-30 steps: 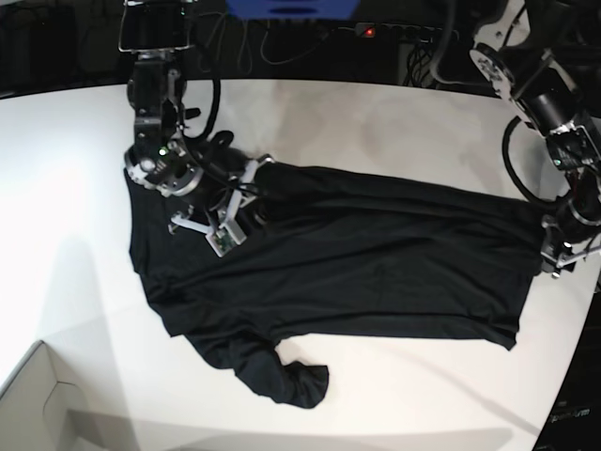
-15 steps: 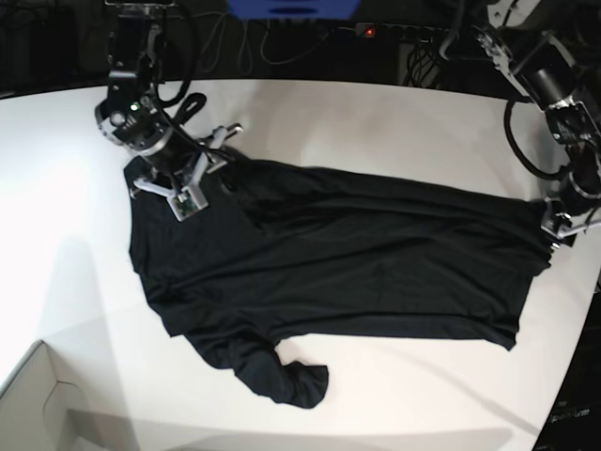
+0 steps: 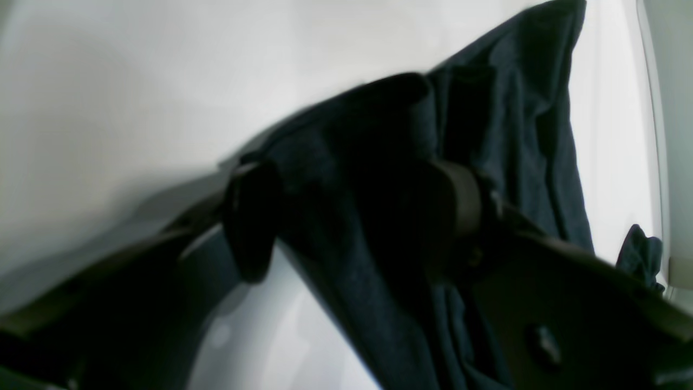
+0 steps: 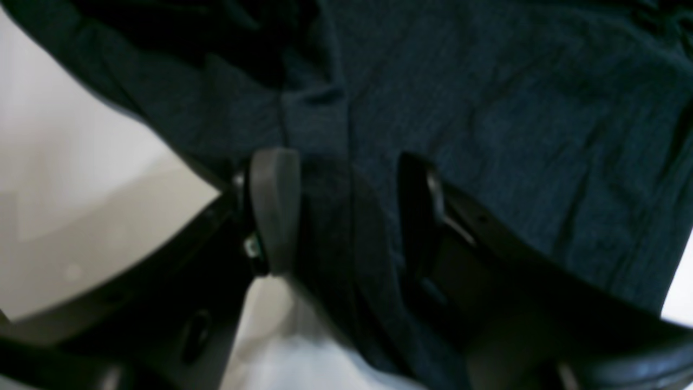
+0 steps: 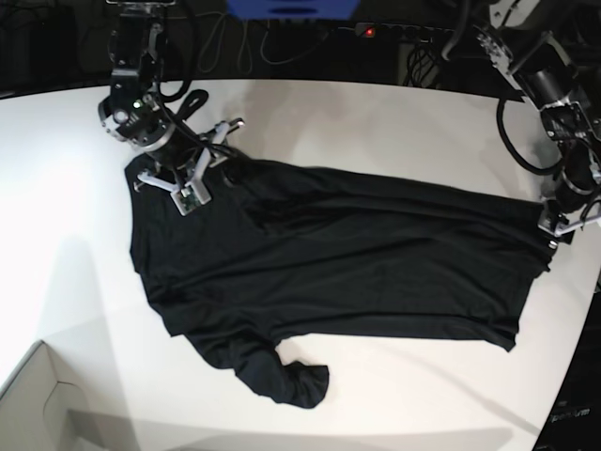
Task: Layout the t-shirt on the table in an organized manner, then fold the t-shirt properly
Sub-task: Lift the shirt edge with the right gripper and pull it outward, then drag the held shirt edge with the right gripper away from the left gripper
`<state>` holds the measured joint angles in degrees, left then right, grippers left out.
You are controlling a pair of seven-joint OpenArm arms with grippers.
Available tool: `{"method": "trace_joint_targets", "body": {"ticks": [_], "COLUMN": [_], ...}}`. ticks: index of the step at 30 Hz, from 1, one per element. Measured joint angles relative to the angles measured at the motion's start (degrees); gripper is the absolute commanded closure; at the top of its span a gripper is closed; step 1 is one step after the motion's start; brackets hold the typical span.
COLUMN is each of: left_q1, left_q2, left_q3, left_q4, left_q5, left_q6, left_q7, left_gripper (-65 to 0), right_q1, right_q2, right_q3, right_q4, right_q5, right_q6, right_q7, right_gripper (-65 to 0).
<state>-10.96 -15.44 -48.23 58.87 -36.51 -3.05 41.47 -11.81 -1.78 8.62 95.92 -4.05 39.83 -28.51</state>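
The table (image 5: 376,122) fills most of the base view, white and smooth with a curved far edge. Across its middle lies the t-shirt (image 5: 357,272), black and spread roughly flat, rumpled by long creases. One sleeve is bunched into a lump near the front edge, and the shirt's right end reaches close to the table's rim. A pale cardboard box corner (image 5: 38,404) sits at the lower left, well apart from the cloth.

My right gripper (image 5: 188,174) is over the shirt's upper left corner in the base view. In its wrist view my fingers (image 4: 273,208) stand parted with a ridge of the cloth running up between them; the fabric sits in the gap but the pads are not pressed together on it.

My left gripper (image 5: 554,235) is at the shirt's far right end. In its wrist view my two fingers (image 3: 252,227) are spread apart with a thick fold of black cloth draped between them; whether I actually pinch that fold I cannot tell.
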Motion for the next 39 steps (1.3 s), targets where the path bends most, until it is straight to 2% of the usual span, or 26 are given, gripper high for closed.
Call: {"method": "trace_joint_targets", "body": {"ticks": [6,11,15,20,30,36,39], "left_q1": [0.00,0.02,0.00,0.02,0.15,0.46,0.52], "left_q2": [-0.09,-0.09,-0.09,-0.09,-0.81,-1.27,-1.86], "left_q3": [0.02,0.02,0.02,0.02,0.02,0.07,0.02], "left_q4": [0.00,0.00,0.00,0.00,-0.02,-0.07,-0.11], "left_q5": [0.07,0.07,0.07,0.07,0.28,0.28,0.33], "left_q6": [0.00,0.00,0.00,0.02,0.04,0.04,0.22], "left_q7": [0.00,-0.02,-0.02,-0.02,0.24,0.11,0.42], "left_gripper": [-39.4,-39.4,-39.4,-39.4,-39.4,-39.4,-39.4], "right_q1": [-0.46,-0.96,-0.96,-0.94,-0.76,2.97,4.79], "right_q2": [-0.11,-0.26,-0.13,-0.13,0.04,1.53,3.50], "right_q3": [-0.28,-1.95,-1.88,-1.62,-1.57,-1.64,-1.81], "right_q4": [-0.63,-2.82,-2.82,-2.21,3.17,0.98,-1.55], "right_q5": [0.26,0.09,0.04,0.04,0.00,0.04,0.02], "right_q6": [0.00,0.00,0.00,0.00,0.00,0.00,0.00], "right_q7": [0.55,0.04,0.07,0.00,-0.39,0.04,-0.07], "right_gripper": [-16.3,-17.5,-16.0,0.0,0.0,0.0,0.0]}}
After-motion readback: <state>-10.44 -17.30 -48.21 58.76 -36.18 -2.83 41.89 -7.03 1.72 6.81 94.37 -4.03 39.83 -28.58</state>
